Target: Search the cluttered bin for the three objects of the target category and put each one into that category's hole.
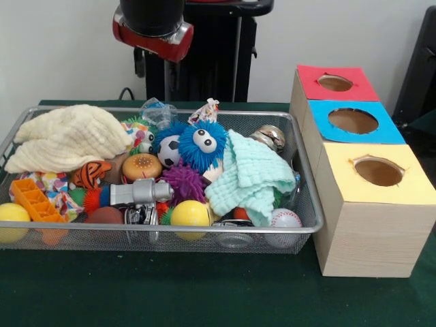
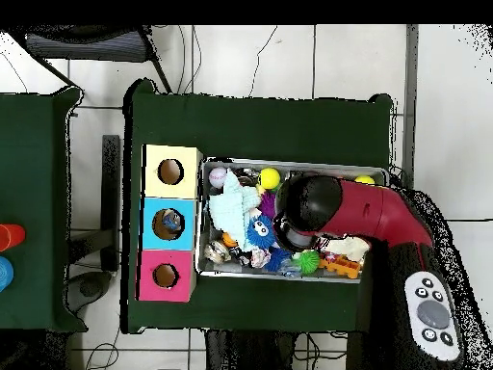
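Observation:
The silver wire-mesh bin [image 1: 170, 231] sits on the green table, full of toys and cloths; it also shows in the overhead view [image 2: 289, 164]. One see-through crinkled plastic piece [image 1: 157, 111] lies at the bin's far rim, behind the soccer ball. Other clear pieces are hidden in the clutter. The red-topped hole [image 1: 334, 82] is on the farthest box beside the bin, and it shows in the overhead view [image 2: 165, 276]. The red and black arm [image 1: 153, 27] hangs above the bin's far side and covers its middle in the overhead view [image 2: 318, 207]. The gripper itself does not show.
Blue-topped hole [image 1: 353, 120] and yellow-topped hole [image 1: 378, 172] stand in line with the red one. In the bin: cream cloth [image 1: 68, 136], mint cloth [image 1: 252, 174], blue furry toy [image 1: 202, 144], yellow ball [image 1: 190, 213], baseball [image 1: 285, 219], shiny cans [image 1: 271, 136], orange block [image 1: 35, 199].

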`<control>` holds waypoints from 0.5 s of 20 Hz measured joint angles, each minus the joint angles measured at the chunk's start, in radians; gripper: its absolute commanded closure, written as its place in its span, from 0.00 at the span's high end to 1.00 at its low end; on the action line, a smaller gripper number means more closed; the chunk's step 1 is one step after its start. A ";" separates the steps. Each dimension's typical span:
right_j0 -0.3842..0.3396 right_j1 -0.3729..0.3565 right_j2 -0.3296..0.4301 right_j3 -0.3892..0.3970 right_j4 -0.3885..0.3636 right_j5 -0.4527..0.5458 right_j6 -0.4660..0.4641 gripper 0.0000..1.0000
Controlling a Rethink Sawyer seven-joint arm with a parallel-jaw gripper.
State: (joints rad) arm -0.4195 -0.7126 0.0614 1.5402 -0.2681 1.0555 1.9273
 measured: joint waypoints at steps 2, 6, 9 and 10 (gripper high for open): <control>0.002 -0.015 -0.008 0.032 0.000 -0.074 0.000 1.00; 0.011 -0.041 -0.036 0.104 0.000 -0.178 0.000 1.00; 0.016 -0.044 -0.050 0.134 0.000 -0.187 0.000 1.00; 0.019 -0.042 -0.062 0.159 0.000 -0.187 0.000 1.00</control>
State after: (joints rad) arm -0.4002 -0.7550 -0.0005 1.6995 -0.2676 0.8682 1.9273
